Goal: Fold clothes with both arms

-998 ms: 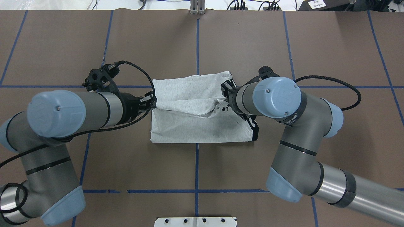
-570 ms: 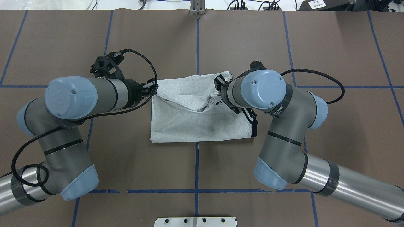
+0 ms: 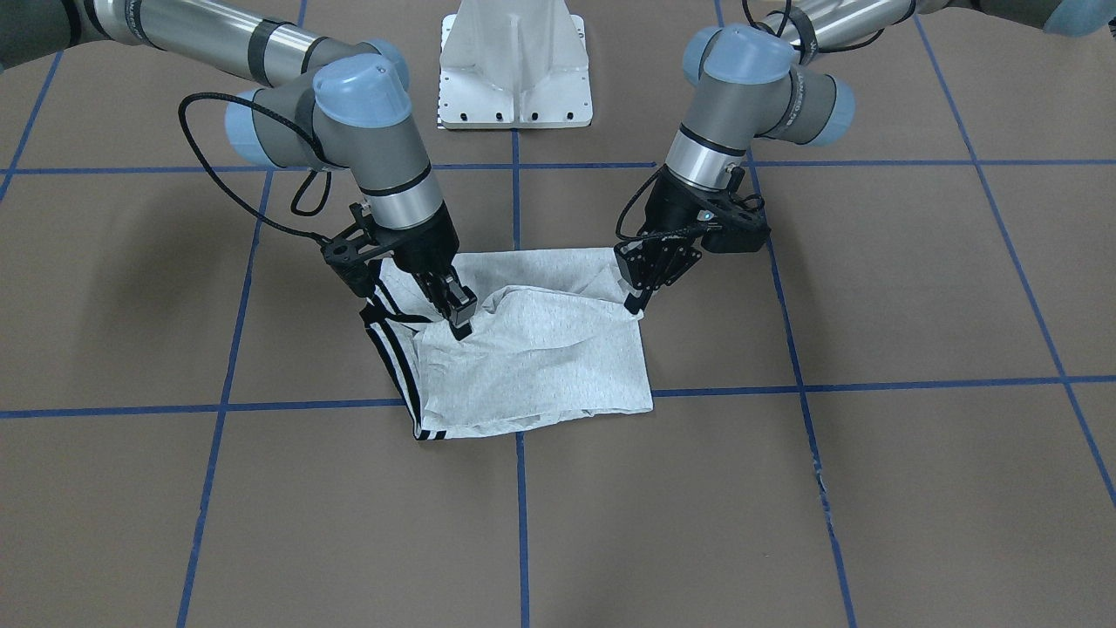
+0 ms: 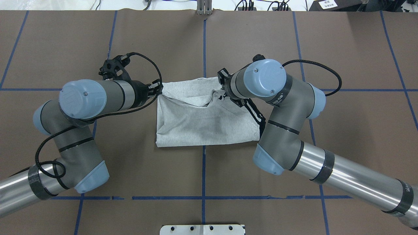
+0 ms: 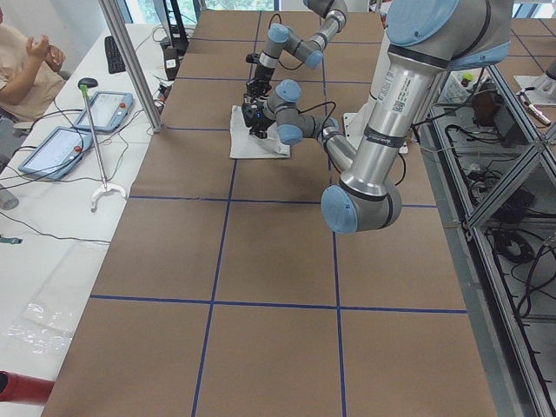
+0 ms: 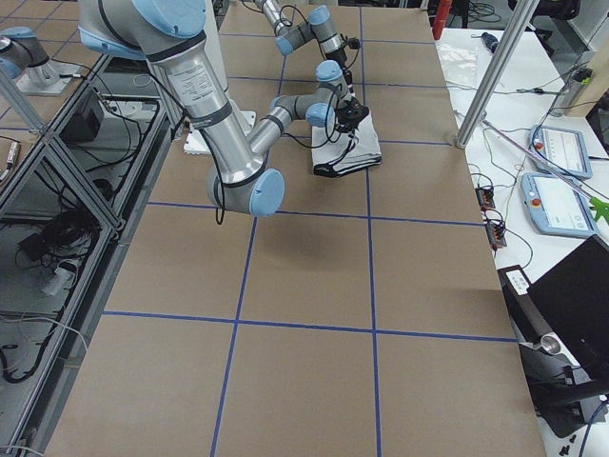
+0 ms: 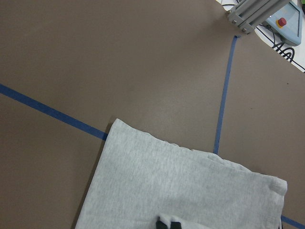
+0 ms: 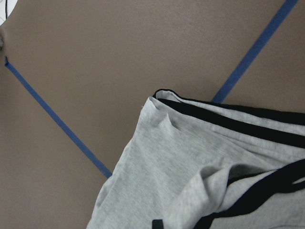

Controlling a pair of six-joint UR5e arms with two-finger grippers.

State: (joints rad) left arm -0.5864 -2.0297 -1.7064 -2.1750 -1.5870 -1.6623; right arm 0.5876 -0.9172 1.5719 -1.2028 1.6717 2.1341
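Observation:
The grey T-shirt (image 4: 202,125) lies folded at the middle of the brown table, its black-striped trim (image 3: 391,344) on my right arm's side; the print is hidden. My left gripper (image 4: 159,90) is shut on the shirt's far left corner, also seen in the front view (image 3: 634,302). My right gripper (image 4: 220,94) is shut on a raised fold of the top layer near the far right, also seen in the front view (image 3: 459,327). The cloth between them sags in a loose ridge. The left wrist view shows flat grey cloth (image 7: 181,191); the right wrist view shows striped trim (image 8: 228,117).
Blue tape lines (image 4: 204,42) grid the brown table. The white pedestal base (image 3: 514,70) stands on the robot's side. A metal post (image 5: 130,61) and operator tablets (image 5: 52,148) stand on a side table beyond the far edge, with a person seated at its end.
Both grippers have carried the shirt's lifted edge away from the robot toward the far edge. The right gripper also moved to the left. The fold ridge now lies near the far edge.

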